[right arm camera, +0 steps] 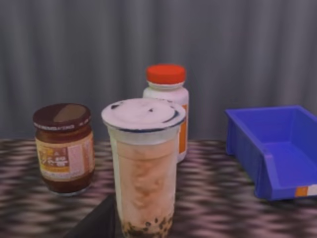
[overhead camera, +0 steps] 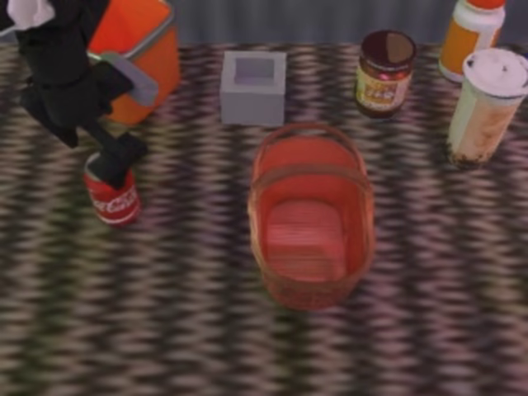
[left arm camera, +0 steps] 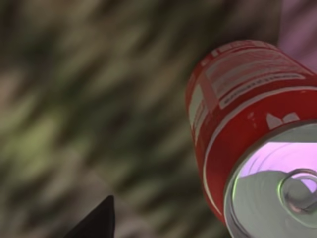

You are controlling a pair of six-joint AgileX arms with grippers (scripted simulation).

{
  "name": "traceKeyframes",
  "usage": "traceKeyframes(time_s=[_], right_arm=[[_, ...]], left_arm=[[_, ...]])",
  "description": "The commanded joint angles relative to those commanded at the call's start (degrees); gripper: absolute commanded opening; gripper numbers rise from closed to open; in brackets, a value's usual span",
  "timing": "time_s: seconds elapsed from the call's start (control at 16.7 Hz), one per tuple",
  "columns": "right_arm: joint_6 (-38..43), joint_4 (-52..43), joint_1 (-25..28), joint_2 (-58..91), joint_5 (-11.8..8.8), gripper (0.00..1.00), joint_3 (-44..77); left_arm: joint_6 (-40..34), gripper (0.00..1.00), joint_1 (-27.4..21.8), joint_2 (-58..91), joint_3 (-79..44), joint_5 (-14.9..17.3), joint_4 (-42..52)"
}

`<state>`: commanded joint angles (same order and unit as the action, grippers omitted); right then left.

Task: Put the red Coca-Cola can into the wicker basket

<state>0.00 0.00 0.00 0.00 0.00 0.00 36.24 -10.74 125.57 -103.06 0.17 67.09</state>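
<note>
The red Coca-Cola can [left arm camera: 247, 124] stands at the table's left, our left gripper [overhead camera: 115, 161] over its top (grip state unclear); a loose pinch could drop it short of the wicker basket [overhead camera: 312, 216].

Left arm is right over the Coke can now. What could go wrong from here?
1. The left end effector sits at the red Coca-Cola can's top edge; an off-centre close may tip it.
2. The wicker basket's arched handle spans its middle, so a low carry could clip it.
3. The orange bin stands close behind the arm, leaving little room for the lift.
</note>
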Motion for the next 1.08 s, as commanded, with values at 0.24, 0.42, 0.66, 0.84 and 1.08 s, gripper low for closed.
traceKeyframes(time_s=[0.24, 0.42, 0.66, 0.84, 1.08], right_arm=[[0.0, 0.0, 0.0, 0.0, 0.0, 1.00, 0.0], [0.0, 0.0, 0.0, 0.0, 0.0, 1.00, 0.0], [0.0, 0.0, 0.0, 0.0, 0.0, 1.00, 0.0], [0.0, 0.0, 0.0, 0.0, 0.0, 1.00, 0.0], [0.0, 0.0, 0.0, 0.0, 0.0, 1.00, 0.0]], left_arm=[[0.1, 1.00, 0.0, 0.4, -0.3, 0.0, 0.3], [0.2, 1.00, 0.1, 0.6, 0.6, 0.0, -0.8], [0.2, 1.00, 0.0, 2.4, 4.9, 0.0, -7.1], [0.2, 1.00, 0.0, 3.2, 6.7, 0.0, -9.5], [0.2, 0.92, 0.0, 3.2, 6.7, 0.0, -9.5]])
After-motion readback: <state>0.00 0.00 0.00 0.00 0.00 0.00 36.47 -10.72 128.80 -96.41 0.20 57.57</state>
